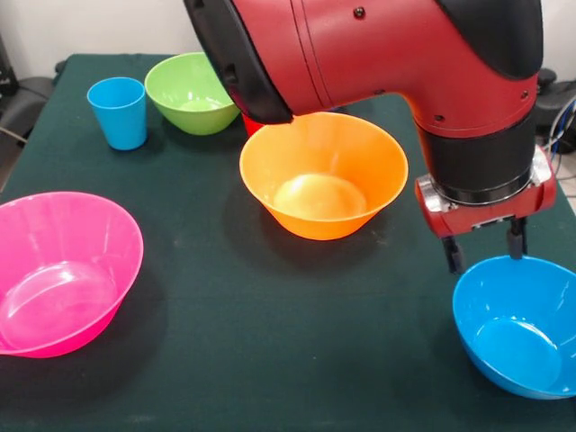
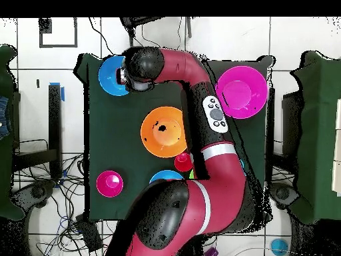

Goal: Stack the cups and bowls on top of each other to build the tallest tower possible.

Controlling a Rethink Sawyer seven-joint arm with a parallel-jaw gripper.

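Gripper (image 1: 483, 254) hanging over the far rim of the blue bowl (image 1: 520, 326) at the bench's (image 1: 225, 333) 4 o'clock in the front view, fingers spread apart, one just outside the rim, holding nothing. Orange bowl (image 1: 324, 175) sitting mid-bench, at the gripper's 10 o'clock. Pink bowl (image 1: 61, 272) lying at 8 o'clock, tilted. Green bowl (image 1: 191, 93) and light blue cup (image 1: 118, 112) standing at 11 o'clock.

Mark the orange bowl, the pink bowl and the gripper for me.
orange bowl (image 1: 323, 175): front view, inner wall near the middle.
pink bowl (image 1: 61, 270): front view, inside, near the bottom.
gripper (image 1: 484, 247): front view, midway between the fingertips, over the blue bowl's (image 1: 522, 328) far rim.
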